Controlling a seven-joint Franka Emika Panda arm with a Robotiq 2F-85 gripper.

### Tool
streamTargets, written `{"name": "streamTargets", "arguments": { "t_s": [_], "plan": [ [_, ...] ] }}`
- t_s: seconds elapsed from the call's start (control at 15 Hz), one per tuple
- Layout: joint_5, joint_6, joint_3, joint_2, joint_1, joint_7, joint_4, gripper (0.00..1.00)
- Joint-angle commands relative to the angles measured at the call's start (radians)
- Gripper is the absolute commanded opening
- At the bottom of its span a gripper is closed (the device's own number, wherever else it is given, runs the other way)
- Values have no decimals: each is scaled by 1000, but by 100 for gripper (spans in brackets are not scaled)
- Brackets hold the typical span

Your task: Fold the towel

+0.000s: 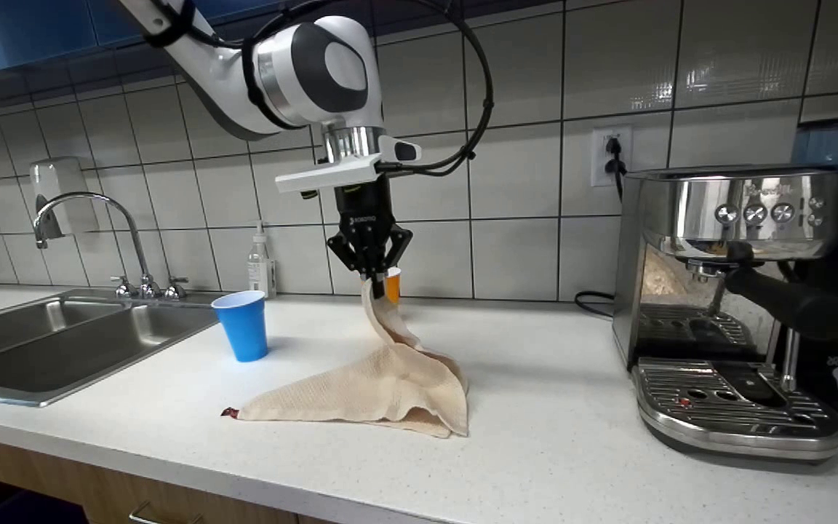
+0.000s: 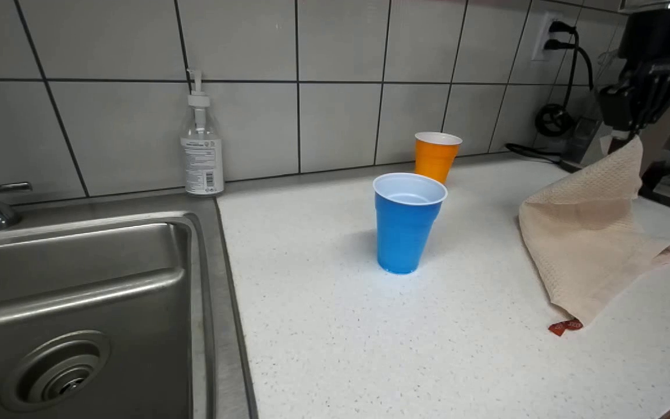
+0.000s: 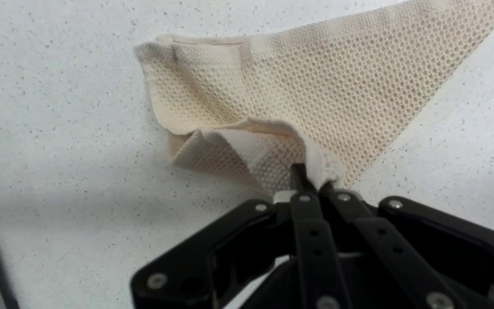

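Gripper (image 1: 374, 282) closed and pinching the towel (image 1: 390, 382) by a raised end; fingertips (image 3: 299, 174) are partly buried in the wrist view, so can't say if one layer or two is caught. Counter (image 1: 550, 407) beneath runs from sink (image 2: 201, 302) to coffee machine (image 1: 681, 298); towel lies between them, lower part on the surface, upper part drawn up into a peak at the gripper. Progress: roughly midway, by my read. Done: grip made, one end lifted. Remaining, I'd judge: carry that end over the rest, lay it down, release, probably straighten edges; no flat, finished fold visible yet. Towel look: plain beige-tan, honeycomb-like texture, thin, limp, rumpled, one side bunched with a gap between layers, another corner tapering out along the counter. Blue cup (image 2: 406, 230) and orange cup (image 2: 437, 158), both upright, stand apart from it in an exterior view. Smallest: red tag (image 2: 565, 326) at the tapering corner, showing in both exterior views.
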Motion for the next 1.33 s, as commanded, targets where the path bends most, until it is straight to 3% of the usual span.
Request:
{"name": "streamTargets", "arguments": {
  "t_s": [0.0,1.27],
  "plan": [
    [-28,5,21,-92,9,28,-81,1],
    [-45,43,127,-151,90,152,-266,1]
  ]
}}
